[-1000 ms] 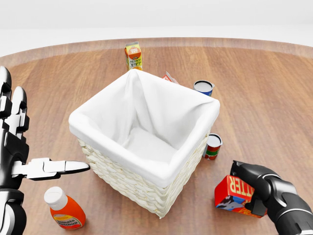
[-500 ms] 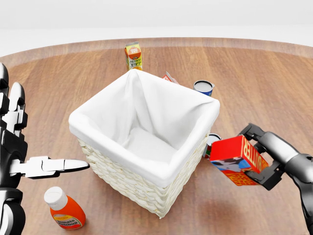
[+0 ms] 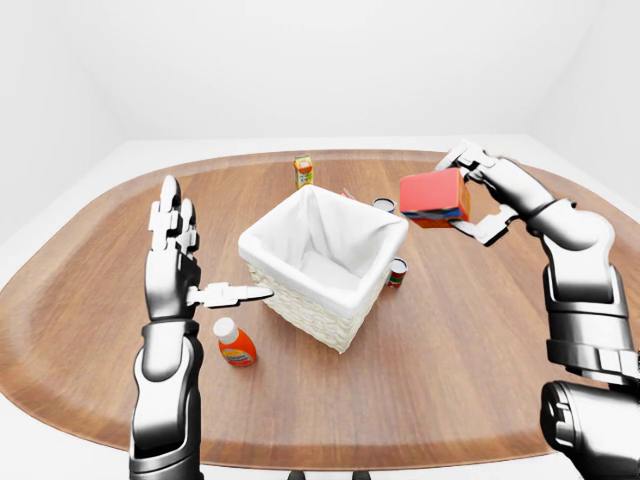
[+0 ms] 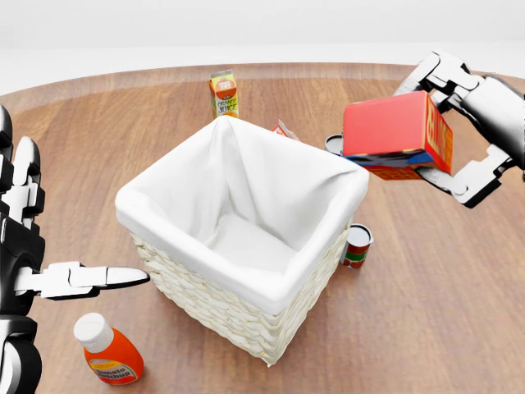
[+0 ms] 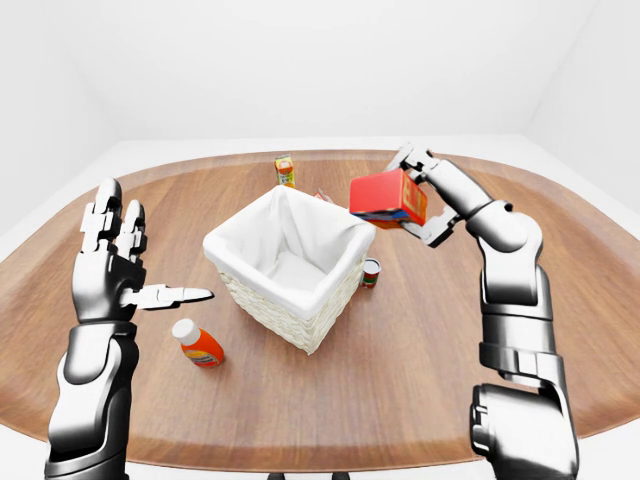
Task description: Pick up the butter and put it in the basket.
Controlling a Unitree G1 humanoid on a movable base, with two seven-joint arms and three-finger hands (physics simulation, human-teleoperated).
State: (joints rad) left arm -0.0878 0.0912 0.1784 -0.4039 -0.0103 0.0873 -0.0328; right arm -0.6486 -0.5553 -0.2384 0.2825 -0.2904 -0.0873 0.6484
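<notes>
Red butter box (image 4: pixel 395 135) (blue-and-white band low on its side, yellow lettering on the end) held aloft, tilted, in the right hand (image 4: pixel 459 123), beside the white-lined wicker basket's (image 4: pixel 238 316) right rim. Left hand (image 3: pixel 178 262) spread, holding nothing.

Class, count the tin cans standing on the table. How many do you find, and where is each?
2. One can stands by the basket's right corner in the head view; another can shows beyond the basket, partly behind the held butter box. Others may be hidden.
</notes>
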